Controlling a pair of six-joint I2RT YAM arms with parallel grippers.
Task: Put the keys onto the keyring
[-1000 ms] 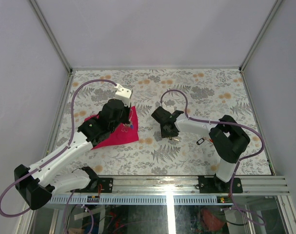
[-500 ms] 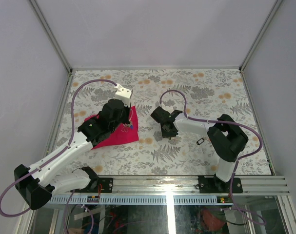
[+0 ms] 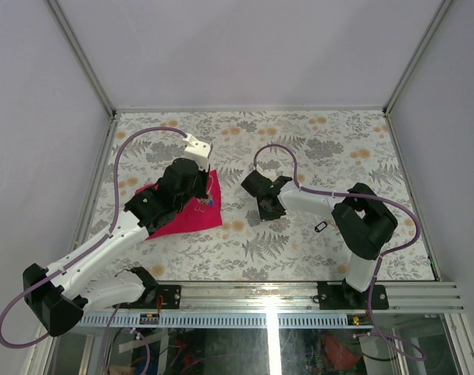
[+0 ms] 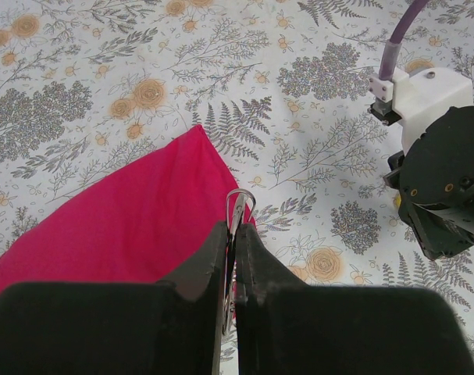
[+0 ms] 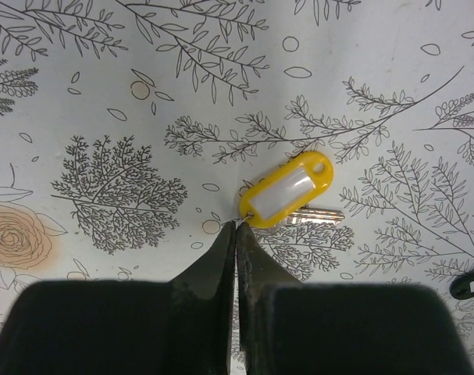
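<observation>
In the left wrist view my left gripper (image 4: 235,228) is shut on the keyring (image 4: 241,200), a thin silvery wire loop that sticks out past the fingertips above the magenta cloth (image 4: 119,226). In the top view that gripper (image 3: 201,192) hangs over the cloth's right part, beside some small coloured bits (image 3: 208,202). In the right wrist view, a key (image 5: 318,216) with a yellow tag (image 5: 287,190) lies on the patterned table. My right gripper (image 5: 237,226) is shut with its tips pinching the small wire at the tag's near end. From above, the right gripper (image 3: 268,211) sits mid-table.
The magenta cloth (image 3: 182,215) lies left of centre on the floral table. A small black loop-shaped thing (image 3: 321,226) lies beside the right arm's forearm, and its end (image 5: 471,283) shows at the right wrist view's edge. Grey walls surround the table.
The right gripper has closed from partly open to shut at the yellow-tagged key. The left arm has not moved.
</observation>
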